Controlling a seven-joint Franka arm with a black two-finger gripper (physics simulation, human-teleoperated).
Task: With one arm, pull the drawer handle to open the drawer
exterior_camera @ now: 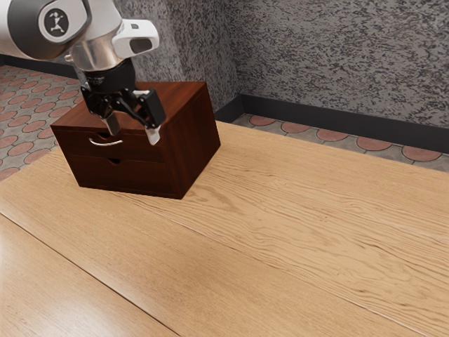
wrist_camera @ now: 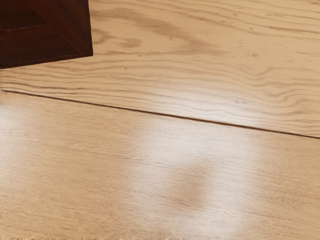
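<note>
Dark reddish-brown cabinet [exterior_camera: 188, 135], pale grained table [exterior_camera: 295, 232], speckled grey wall [exterior_camera: 337, 49]

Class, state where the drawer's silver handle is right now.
In the exterior view, the handle sits on the upper drawer front of the wooden cabinet, at the view's left, just below the open gripper.

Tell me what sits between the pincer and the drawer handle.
Nothing stands between them. In the exterior view the open pincer hangs just above the silver handle, with only a short stretch of bare drawer front between.
</note>
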